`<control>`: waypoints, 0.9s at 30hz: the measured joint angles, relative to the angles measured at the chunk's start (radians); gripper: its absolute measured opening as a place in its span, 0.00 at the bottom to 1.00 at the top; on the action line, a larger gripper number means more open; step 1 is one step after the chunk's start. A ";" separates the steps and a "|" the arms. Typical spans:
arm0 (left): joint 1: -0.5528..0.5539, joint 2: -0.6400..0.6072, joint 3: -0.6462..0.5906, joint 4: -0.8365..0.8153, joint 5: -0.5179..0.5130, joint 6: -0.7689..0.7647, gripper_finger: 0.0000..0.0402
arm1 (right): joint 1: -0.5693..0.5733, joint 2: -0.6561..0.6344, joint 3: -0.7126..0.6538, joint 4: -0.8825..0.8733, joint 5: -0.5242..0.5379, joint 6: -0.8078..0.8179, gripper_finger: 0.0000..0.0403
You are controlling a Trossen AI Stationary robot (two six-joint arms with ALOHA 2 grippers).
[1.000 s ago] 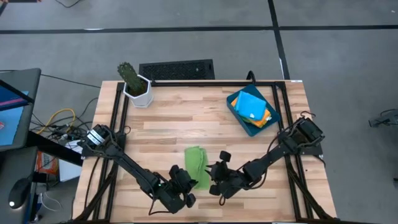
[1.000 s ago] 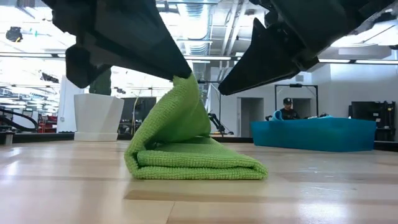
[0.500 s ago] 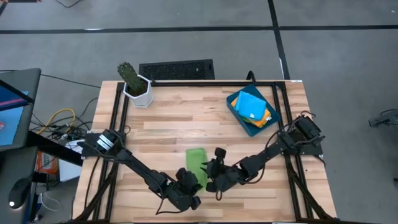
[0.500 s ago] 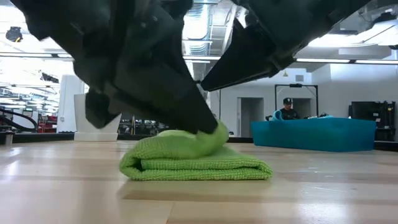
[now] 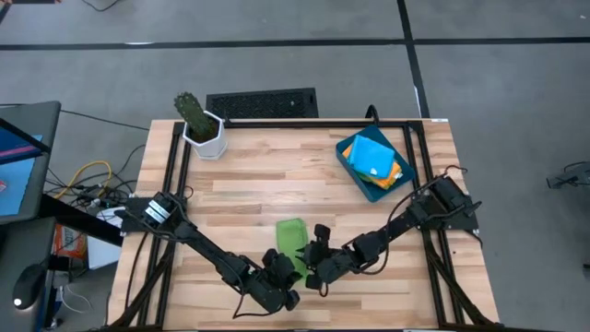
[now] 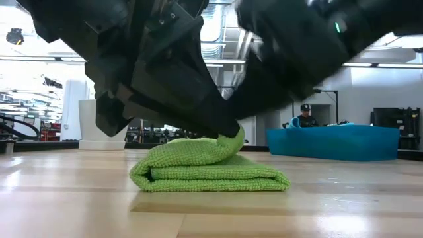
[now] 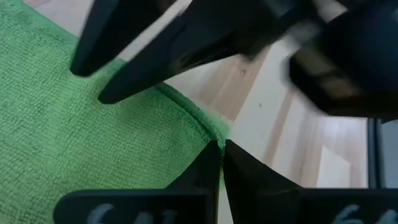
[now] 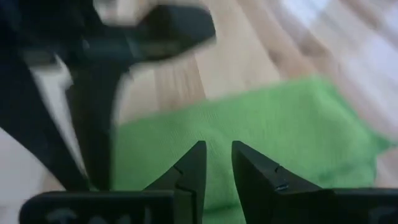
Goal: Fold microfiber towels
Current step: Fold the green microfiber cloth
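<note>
A lime green microfiber towel lies folded in several layers on the wooden table near its front edge, and shows side-on in the low view. My left gripper is shut on a corner of its top layer. My right gripper hovers just to the right of that spot. Its fingers stand a little apart over the towel, with nothing between them that I can see. In the left wrist view, its two fingers show above the cloth. My left gripper pinches a corner of the towel's top layer between its two fingertips. The fingers slant down onto it from the near left. That corner stands slightly raised at the towel's right side, while the rest of the towel lies flat on the table.
A teal tray at the far right holds blue, yellow and orange towels. A potted cactus stands at the far left corner. A person sits in the room behind. Bare tabletop stretches between the towel and the far edge.
My left gripper has gone down with the towel's raised flap, which stood up in a peak and is now folded down low, its held corner still raised. My right gripper has also sunk and drawn closer to the towel.
</note>
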 joint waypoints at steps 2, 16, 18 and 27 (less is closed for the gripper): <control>0.000 0.000 0.000 0.012 0.003 0.004 0.01 | 0.000 0.021 -0.004 -0.014 -0.008 0.012 0.25; 0.000 -0.036 0.001 0.066 0.071 0.102 0.07 | 0.008 0.037 -0.046 -0.032 -0.039 0.096 0.25; -0.001 -0.054 0.001 0.042 0.069 0.119 0.09 | 0.011 0.038 -0.046 -0.035 -0.039 0.096 0.25; -0.050 -0.080 -0.009 -0.043 -0.179 0.192 0.08 | 0.021 0.036 -0.046 -0.035 -0.029 0.081 0.25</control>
